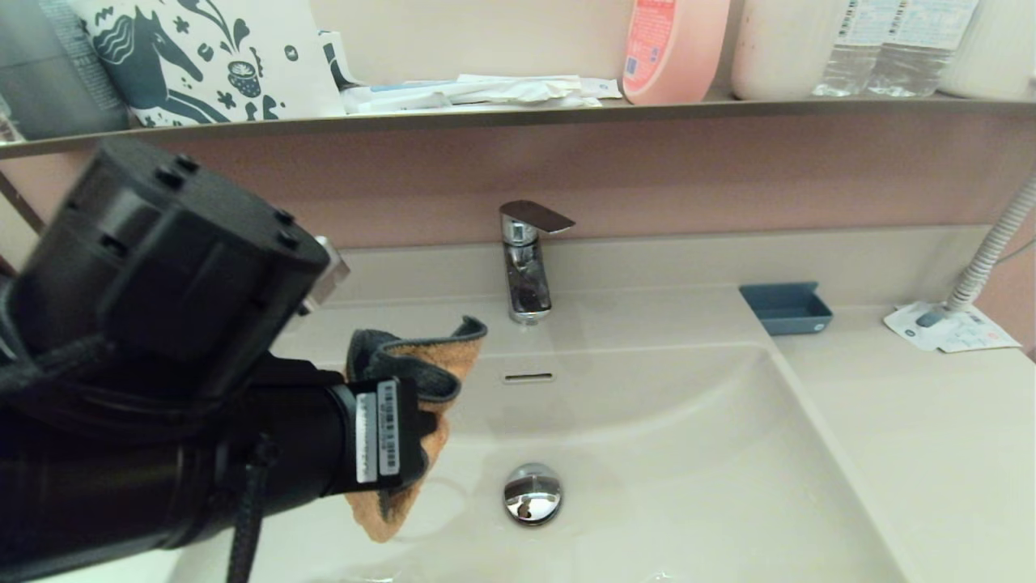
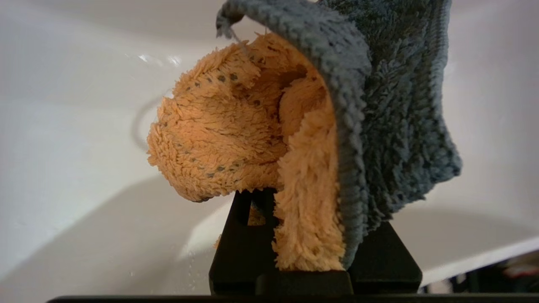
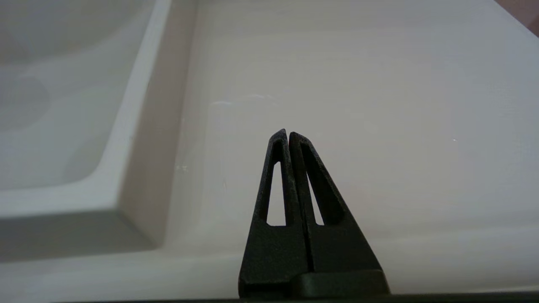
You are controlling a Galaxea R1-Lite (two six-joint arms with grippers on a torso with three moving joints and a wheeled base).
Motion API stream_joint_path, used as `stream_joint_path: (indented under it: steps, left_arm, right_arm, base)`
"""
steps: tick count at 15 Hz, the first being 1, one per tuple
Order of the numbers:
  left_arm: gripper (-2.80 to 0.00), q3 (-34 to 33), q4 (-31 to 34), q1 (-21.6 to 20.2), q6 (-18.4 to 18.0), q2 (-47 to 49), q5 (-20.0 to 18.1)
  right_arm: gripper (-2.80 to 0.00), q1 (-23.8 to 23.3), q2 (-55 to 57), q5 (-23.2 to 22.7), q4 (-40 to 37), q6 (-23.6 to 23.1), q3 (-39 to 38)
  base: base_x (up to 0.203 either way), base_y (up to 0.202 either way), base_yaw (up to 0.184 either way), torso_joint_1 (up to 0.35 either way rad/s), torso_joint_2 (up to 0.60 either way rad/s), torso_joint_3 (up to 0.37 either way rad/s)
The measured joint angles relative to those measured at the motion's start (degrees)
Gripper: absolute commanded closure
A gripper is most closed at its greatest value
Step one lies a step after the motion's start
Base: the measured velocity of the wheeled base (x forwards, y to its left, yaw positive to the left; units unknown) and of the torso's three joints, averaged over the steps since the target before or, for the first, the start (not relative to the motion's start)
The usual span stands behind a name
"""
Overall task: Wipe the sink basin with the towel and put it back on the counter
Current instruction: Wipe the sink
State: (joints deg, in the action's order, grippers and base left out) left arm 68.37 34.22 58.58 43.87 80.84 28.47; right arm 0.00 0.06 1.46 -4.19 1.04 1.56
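Observation:
My left gripper [image 1: 411,433] [image 2: 311,219] is shut on the towel [image 1: 453,366] [image 2: 236,139], an orange cloth with dark grey edging, bunched between the black fingers [image 2: 246,244]. It hangs over the left part of the sink basin [image 1: 647,453], left of the chrome drain stopper [image 1: 532,492] and below the overflow slot [image 1: 528,377]. Whether the towel's lower corner touches the basin floor I cannot tell. My right gripper [image 3: 288,134] is shut with nothing in it, low over the counter [image 3: 379,105] [image 1: 931,453] beside the basin's right rim [image 3: 126,139]. It is outside the head view.
A chrome faucet [image 1: 526,267] stands behind the basin. On the counter's back right are a blue tray [image 1: 785,308], printed papers [image 1: 951,328] and a white hose [image 1: 991,251]. A shelf [image 1: 518,115] above carries bottles and packets. My left arm fills the head view's lower left.

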Motion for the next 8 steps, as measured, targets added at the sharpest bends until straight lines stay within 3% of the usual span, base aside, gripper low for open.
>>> stream_joint_path:
  steps: [4, 8]
  left_arm:
    - [0.0, 0.01, 4.8, 5.24, -1.05, 4.03, 0.77]
    - [0.0, 0.77, 7.05, 5.79, -7.18, 5.89, 3.24]
  right_arm:
    - [0.0, -0.05, 3.92, -0.7, -2.03, 0.84, 3.47]
    - [0.0, 1.59, 16.77, -2.15, -2.27, 8.66, 15.43]
  base:
    - [0.0, 0.0, 0.0, 0.0, 0.0, 0.0]
    - [0.0, 0.0, 0.0, 0.0, 0.0, 0.0]
